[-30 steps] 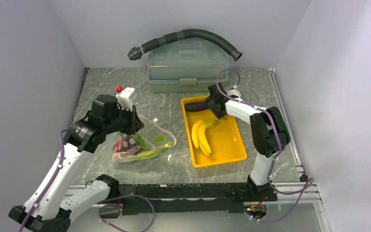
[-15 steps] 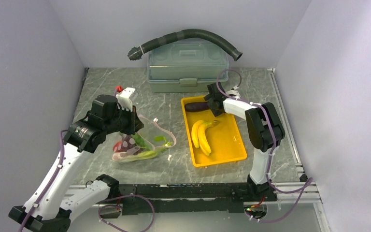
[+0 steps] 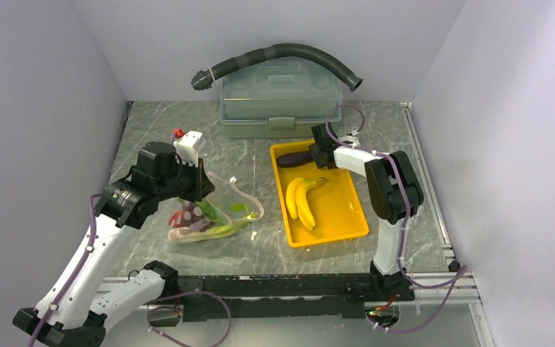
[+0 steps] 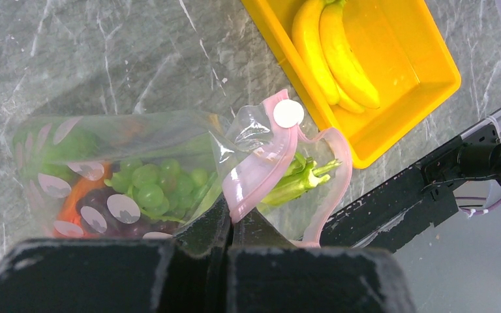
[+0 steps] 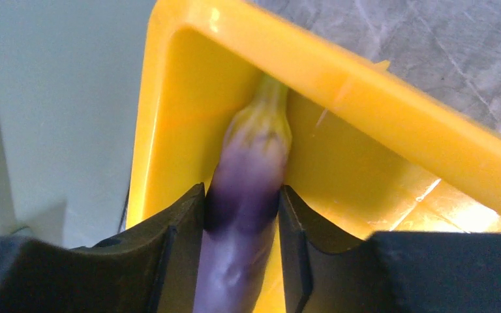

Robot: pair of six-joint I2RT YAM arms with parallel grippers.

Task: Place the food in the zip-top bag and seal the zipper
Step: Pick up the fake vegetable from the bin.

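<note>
Grey marbled worktop (image 3: 159, 137) with yellow tray (image 3: 347, 210). Left end effector (image 4: 228, 222) pinches the zipper (image 4: 254, 176) of the bag (image 4: 169, 137); right end effector (image 5: 241, 195) clamps the eggplant (image 5: 244, 169) inside the tray.

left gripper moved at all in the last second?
No. The left gripper sits at the same spot relative to the grey-green box, shut on the zip-top bag.
</note>
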